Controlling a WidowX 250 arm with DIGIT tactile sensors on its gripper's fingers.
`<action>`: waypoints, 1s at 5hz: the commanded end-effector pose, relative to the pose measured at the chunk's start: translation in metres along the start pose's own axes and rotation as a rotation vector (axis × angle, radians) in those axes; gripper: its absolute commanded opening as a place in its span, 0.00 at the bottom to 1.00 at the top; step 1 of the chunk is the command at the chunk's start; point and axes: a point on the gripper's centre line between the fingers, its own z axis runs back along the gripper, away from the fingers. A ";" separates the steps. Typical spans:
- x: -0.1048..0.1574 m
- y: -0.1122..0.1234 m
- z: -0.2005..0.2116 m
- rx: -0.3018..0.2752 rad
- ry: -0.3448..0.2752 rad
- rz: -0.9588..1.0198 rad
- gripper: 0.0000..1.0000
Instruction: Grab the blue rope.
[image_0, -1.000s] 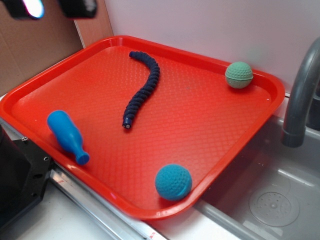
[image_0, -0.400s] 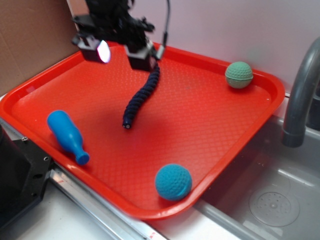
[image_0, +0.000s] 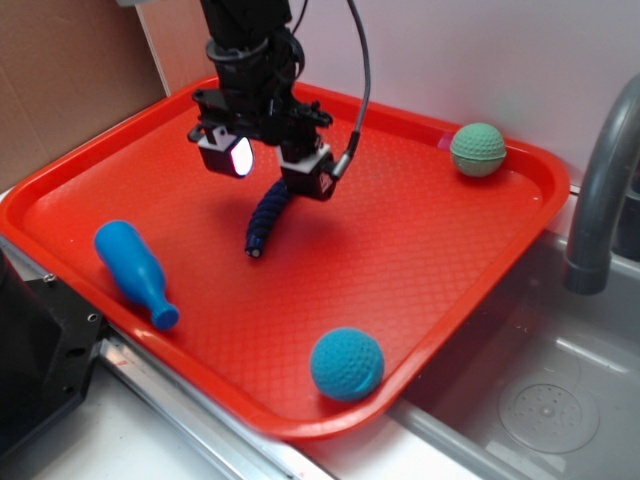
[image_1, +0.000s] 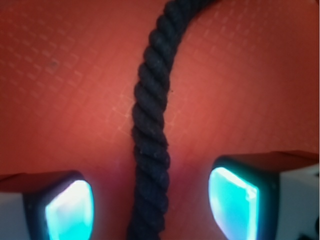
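Nearest the camera in the exterior view: a black box (image_0: 40, 350) at the lower left corner, and a pale metal rail (image_0: 190, 410) running along the front edge of the red tray (image_0: 420, 290). Right of the tray, a grey sink (image_0: 540, 390) with a round drain, and a grey tap (image_0: 600, 190) rising at the right edge.

On the tray, front to back:
- Teal dimpled ball (image_0: 347, 364) near the front rim.
- Light blue bowling pin (image_0: 135, 272) lying on its side at the left, neck pointing toward the front rim.
- Blue rope (image_0: 265, 222) near the tray's middle, lying flat; its near end is free and visible, its far part hidden under the arm.
- Green ball (image_0: 478, 150) at the far right corner, against the rim.

Gripper (image_0: 270, 168) hangs low over the rope's middle stretch, a black cable looping up behind it. Fingers spread apart, one on each side of the rope.

Wrist view confirms: rope (image_1: 150, 130) runs up the middle of the frame between the two fingertips (image_1: 67, 207), which glow cyan at the lower corners. Clear gap of red tray (image_1: 65, 80) on both sides of the rope; neither pad touches it. Nothing is grasped.

Behind the tray: brown cardboard (image_0: 70, 90) at the left, a plain pale wall (image_0: 480, 50) across the rest.
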 end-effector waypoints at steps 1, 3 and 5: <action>0.002 0.001 -0.018 0.016 -0.005 0.022 0.00; 0.001 -0.001 -0.026 0.055 0.004 0.025 0.00; 0.006 0.007 -0.010 0.084 0.044 0.079 0.00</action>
